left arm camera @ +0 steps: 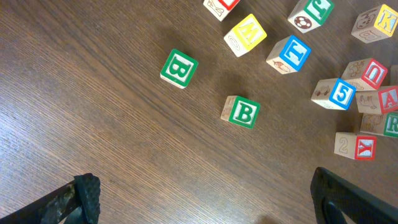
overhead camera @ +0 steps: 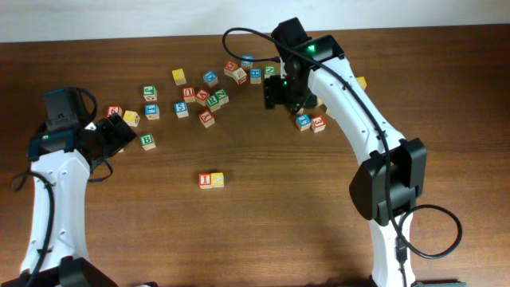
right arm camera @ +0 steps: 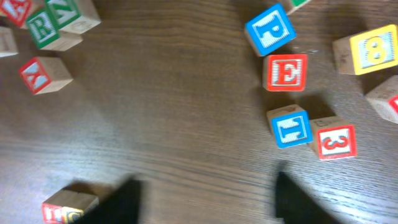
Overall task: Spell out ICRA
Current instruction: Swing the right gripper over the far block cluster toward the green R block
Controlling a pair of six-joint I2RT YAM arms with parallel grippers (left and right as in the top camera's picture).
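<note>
The red I cube [overhead camera: 205, 180] and the yellow C cube [overhead camera: 217, 180] sit side by side at the middle of the table; they also show as a cube pair [right arm camera: 65, 208] at the bottom left of the right wrist view. The green R cube [overhead camera: 213, 102] [right arm camera: 42, 28] [left arm camera: 390, 124] and the red A cube [overhead camera: 202, 96] [left arm camera: 388, 98] lie in the scattered cluster further back. My right gripper [overhead camera: 277, 96] [right arm camera: 208, 205] hovers right of that cluster, its blurred fingers apart over bare wood. My left gripper [overhead camera: 119, 131] [left arm camera: 211, 208] stands wide open at the far left, holding nothing.
Other letter cubes lie around: two green B cubes [left arm camera: 178, 68] [left arm camera: 244, 112], a blue P [right arm camera: 270, 29], a red E [right arm camera: 287, 72], a blue 1 [right arm camera: 290, 127], a red 3 [right arm camera: 336, 141] and a yellow 8 [right arm camera: 373, 48]. A black cable [overhead camera: 239, 40] loops over the right arm.
</note>
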